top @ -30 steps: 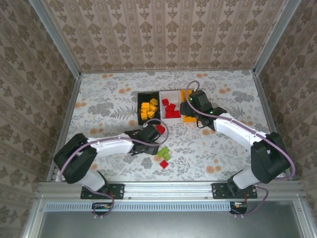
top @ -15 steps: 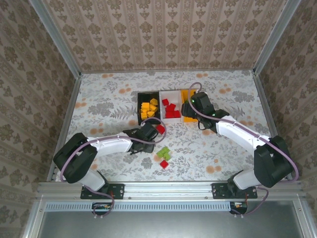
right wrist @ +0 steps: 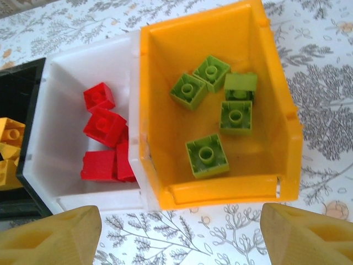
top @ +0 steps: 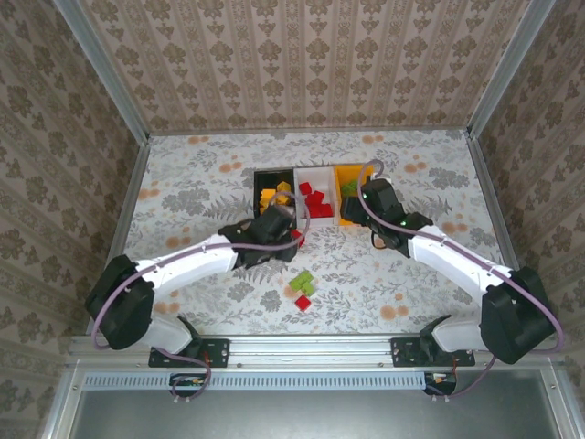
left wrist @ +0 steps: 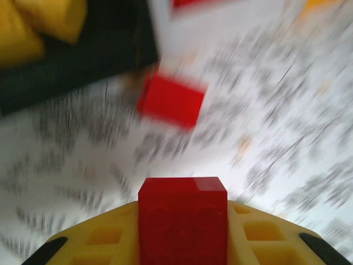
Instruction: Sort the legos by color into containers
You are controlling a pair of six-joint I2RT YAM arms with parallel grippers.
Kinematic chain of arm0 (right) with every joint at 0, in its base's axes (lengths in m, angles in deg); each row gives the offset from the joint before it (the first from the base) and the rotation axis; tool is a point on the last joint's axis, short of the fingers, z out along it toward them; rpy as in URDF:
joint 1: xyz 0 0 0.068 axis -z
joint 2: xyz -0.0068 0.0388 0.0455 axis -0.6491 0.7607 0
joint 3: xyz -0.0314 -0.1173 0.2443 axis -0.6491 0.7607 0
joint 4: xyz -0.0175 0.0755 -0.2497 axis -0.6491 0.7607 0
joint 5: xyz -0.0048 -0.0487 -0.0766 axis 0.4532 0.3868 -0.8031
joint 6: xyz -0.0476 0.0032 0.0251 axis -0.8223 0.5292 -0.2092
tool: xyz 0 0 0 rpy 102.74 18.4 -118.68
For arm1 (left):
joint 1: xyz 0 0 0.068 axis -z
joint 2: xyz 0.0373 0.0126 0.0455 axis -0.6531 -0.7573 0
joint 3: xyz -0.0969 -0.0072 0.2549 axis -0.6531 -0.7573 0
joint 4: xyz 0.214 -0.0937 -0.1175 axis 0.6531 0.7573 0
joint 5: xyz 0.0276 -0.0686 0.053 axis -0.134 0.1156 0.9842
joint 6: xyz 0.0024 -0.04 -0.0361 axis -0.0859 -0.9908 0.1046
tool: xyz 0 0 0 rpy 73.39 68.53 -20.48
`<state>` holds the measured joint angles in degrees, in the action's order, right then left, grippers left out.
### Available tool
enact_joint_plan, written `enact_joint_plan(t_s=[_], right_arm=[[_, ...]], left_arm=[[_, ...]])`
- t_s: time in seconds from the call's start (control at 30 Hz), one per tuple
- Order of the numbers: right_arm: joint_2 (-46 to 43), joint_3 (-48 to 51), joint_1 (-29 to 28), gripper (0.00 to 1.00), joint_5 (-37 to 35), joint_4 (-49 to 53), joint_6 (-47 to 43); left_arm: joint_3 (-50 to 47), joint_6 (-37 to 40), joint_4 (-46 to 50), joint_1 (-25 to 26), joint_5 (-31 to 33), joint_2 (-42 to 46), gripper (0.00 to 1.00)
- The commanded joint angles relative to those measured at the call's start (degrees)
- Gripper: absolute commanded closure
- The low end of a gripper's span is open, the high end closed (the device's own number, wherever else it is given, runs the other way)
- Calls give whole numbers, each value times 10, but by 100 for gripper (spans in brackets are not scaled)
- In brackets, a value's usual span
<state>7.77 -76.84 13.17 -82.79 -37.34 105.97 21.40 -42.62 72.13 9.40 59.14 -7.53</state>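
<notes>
My left gripper [top: 274, 226] is shut on a red lego [left wrist: 182, 218], which sits between its yellow fingers [left wrist: 105, 237] just in front of the black container [top: 265, 179]. A second red lego [left wrist: 171, 101] lies on the table beyond it. The black container [left wrist: 71, 66] holds yellow legos [left wrist: 38, 25]. Several red legos [right wrist: 103, 128] are in the white container [right wrist: 66, 72], and several green legos [right wrist: 207, 154] are in the orange container [right wrist: 220, 190]. My right gripper [right wrist: 179, 234] hangs open and empty at the orange container's near edge.
Loose green legos [top: 303, 282] and one red lego [top: 303, 303] lie on the flowered tabletop in front of the containers. The three containers stand side by side in a row at mid-table. Patterned walls and metal rails enclose the table.
The left gripper closed on a red lego and rose toward the black and white containers. The right gripper stayed at the orange container, still open.
</notes>
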Motion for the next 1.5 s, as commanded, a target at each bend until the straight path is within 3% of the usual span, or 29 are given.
enact_joint_plan(t_s=[0.0, 0.27, 0.47, 0.5, 0.6, 0.7, 0.83, 1.0, 1.3, 1.47], right_arm=[[-18, 24, -1, 23, 3, -2, 24], [-27, 38, -2, 23, -4, 14, 23], [-29, 43, -3, 23, -1, 13, 20], [-29, 43, -3, 22, 3, 12, 19], [-32, 45, -7, 22, 9, 11, 12], [-35, 45, -14, 22, 23, 12, 1], [-42, 51, -38, 21, 40, 2, -14], [-25, 52, -121, 20, 44, -35, -29], [144, -10, -211, 19, 17, -104, -6], [244, -68, -221, 16, -23, -105, 13]], left_arm=[[75, 35, -16, -22, -8, -46, 68], [265, 60, -15, -80, -48, -225, 68], [338, 59, -15, -90, -65, -303, 66], [346, 57, -16, -91, -65, -310, 63], [355, 49, -15, -96, -66, -318, 40], [347, 40, -21, -98, -72, -302, 24], [297, 22, -52, -96, -85, -236, 16], [166, 8, -90, -81, -66, -90, 0], [-152, -70, -92, -70, 36, 195, 0], [-256, -108, -70, -72, 48, 313, 0]])
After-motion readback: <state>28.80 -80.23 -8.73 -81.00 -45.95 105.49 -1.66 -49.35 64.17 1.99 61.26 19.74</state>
